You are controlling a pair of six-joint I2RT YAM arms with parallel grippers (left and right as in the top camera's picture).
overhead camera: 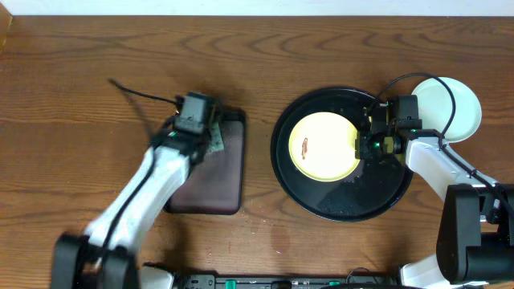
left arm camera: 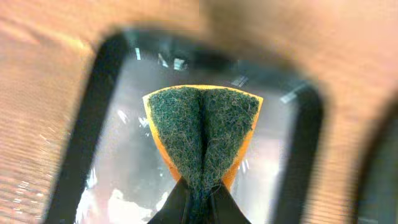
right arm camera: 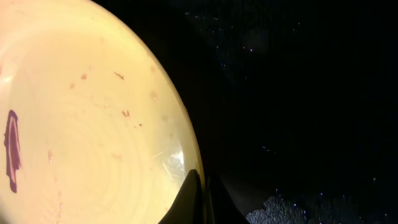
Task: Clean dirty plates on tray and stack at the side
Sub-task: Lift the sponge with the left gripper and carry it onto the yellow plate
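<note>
Left hand: closed on the sponge, pinching it at the middle so that it folds with the green scouring face inward. It hangs over the small tray. The tray's wet floor suggests the sponge is wetted or parked there.

Right hand: narrow, apparently pinching the right rim of the yellow plate, probably to steady it for scrubbing. The plate lies in the black tray, left of centre. A red-brown smear and specks mark its face, so it is judged not yet clean.

A white plate rests on the surface just beside the black tray's right, evidently the stacking place. Whether more than one lies there cannot be told.
</note>
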